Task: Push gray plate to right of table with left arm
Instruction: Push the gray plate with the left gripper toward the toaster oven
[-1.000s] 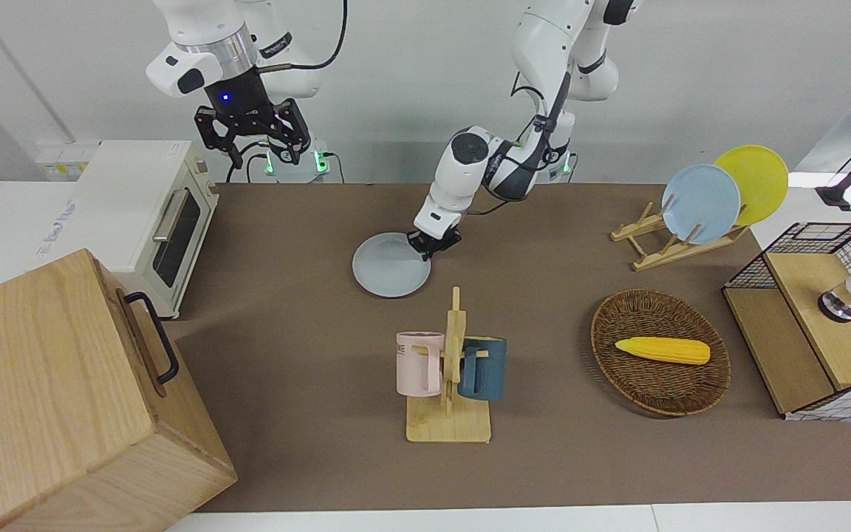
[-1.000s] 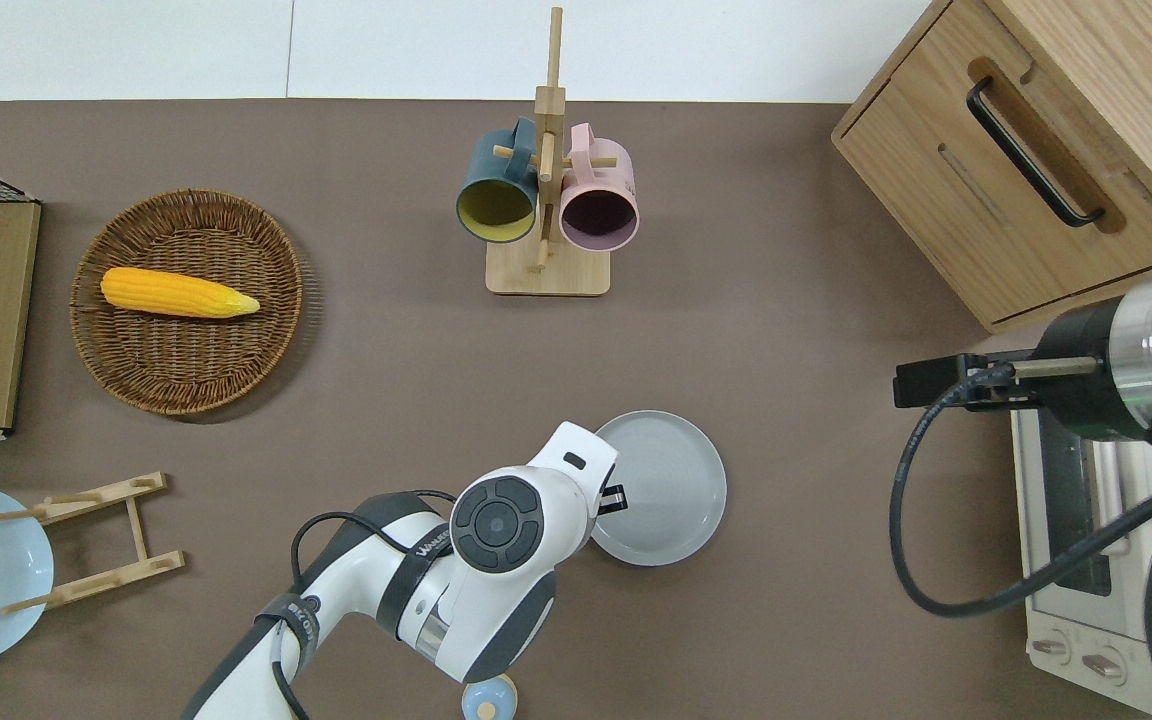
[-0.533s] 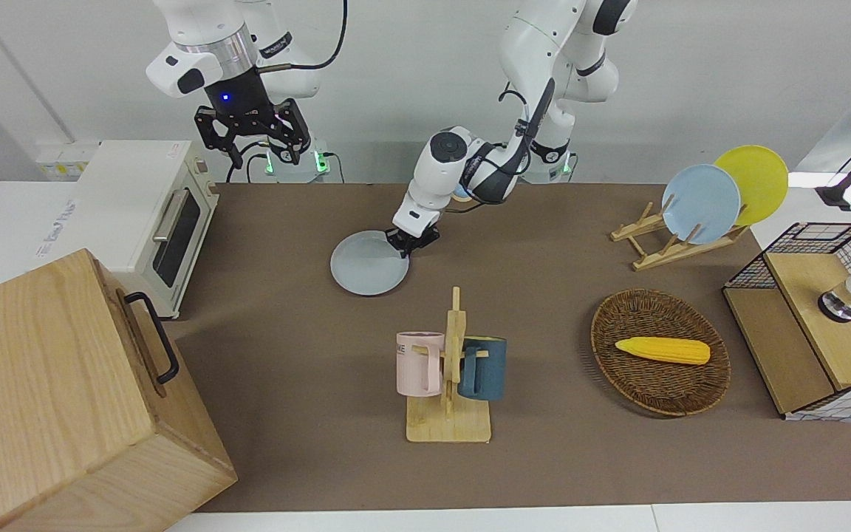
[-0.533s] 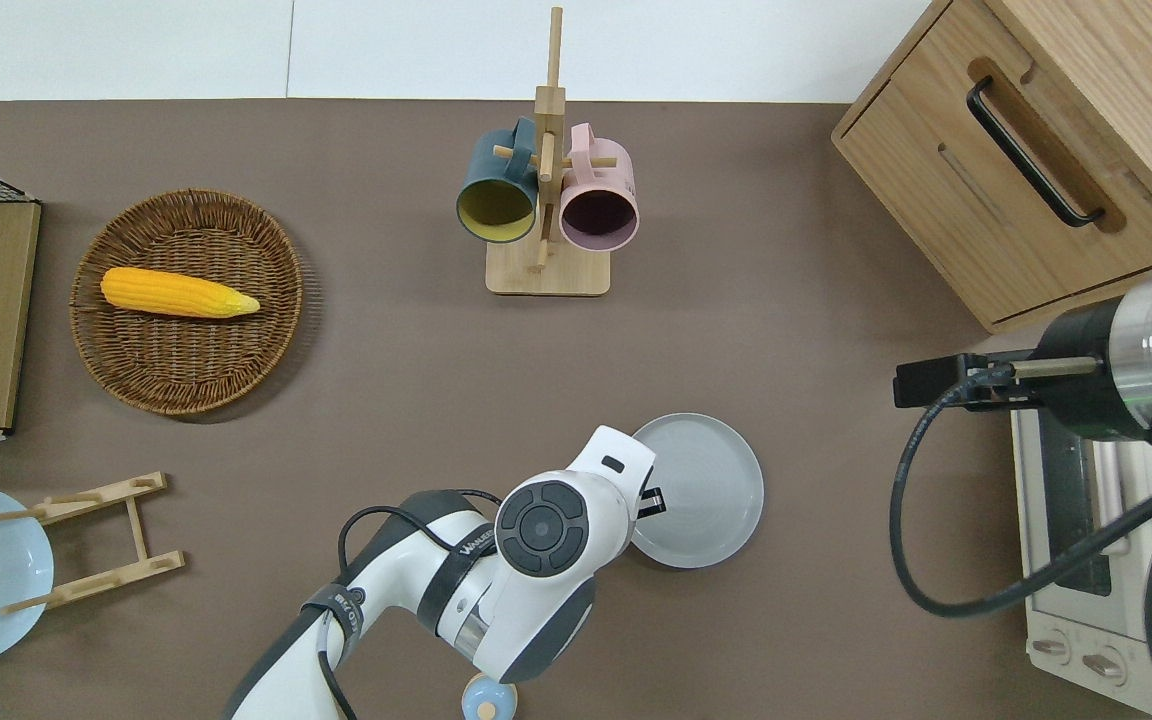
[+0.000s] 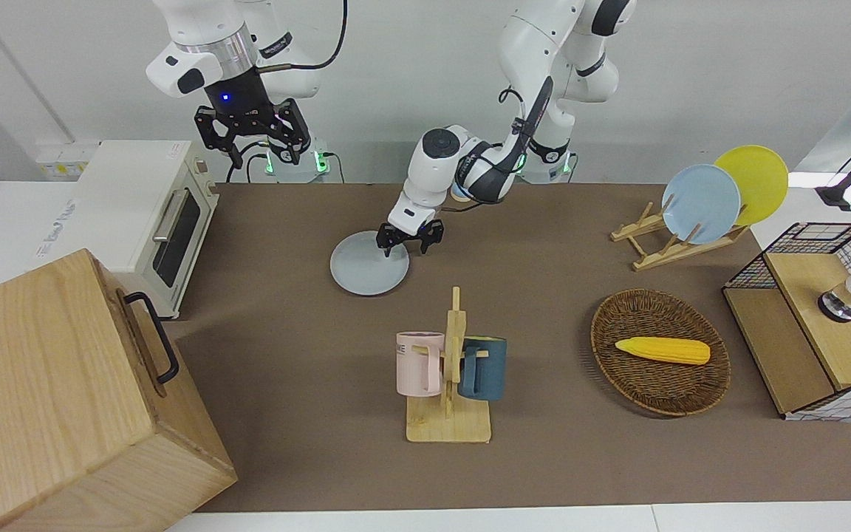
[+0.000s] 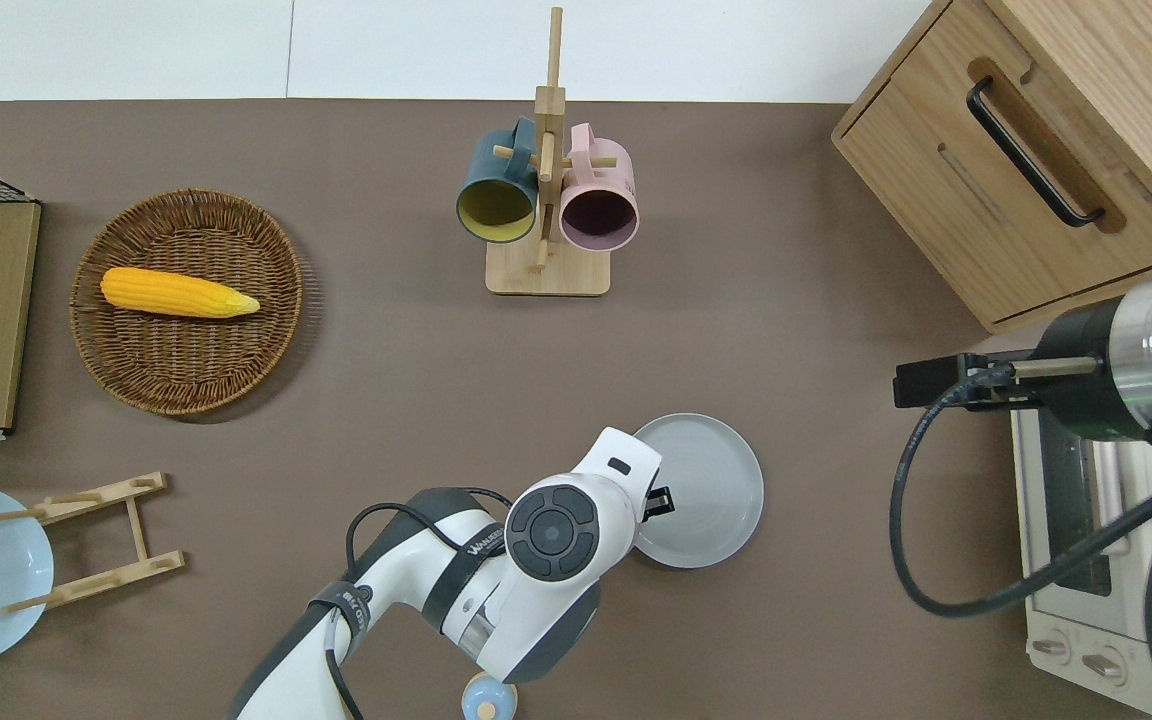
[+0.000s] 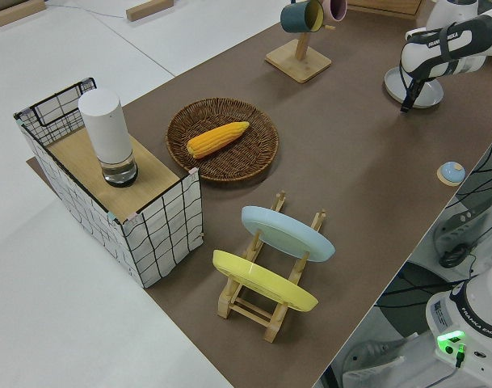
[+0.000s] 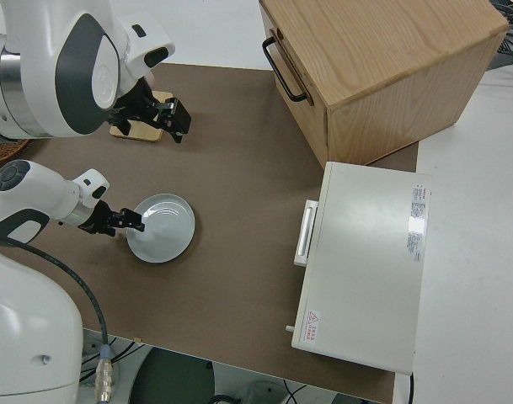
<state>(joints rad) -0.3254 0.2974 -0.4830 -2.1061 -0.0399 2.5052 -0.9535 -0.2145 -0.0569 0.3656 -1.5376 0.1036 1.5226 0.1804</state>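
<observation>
The left tool is now spread open, one finger over the gray plate, the other over the bare bench beside its rim; half a second ago it was pressed close at that rim. The plate has been carried toward the right arm's end over the last second, but is unmoved in the last half. The push is judged paused or ended. Open brown top is seen between the plate and the toaster oven, so room is left for more travel. The mug rack is kept well apart, farther from the robots. The right arm is parked.
</observation>
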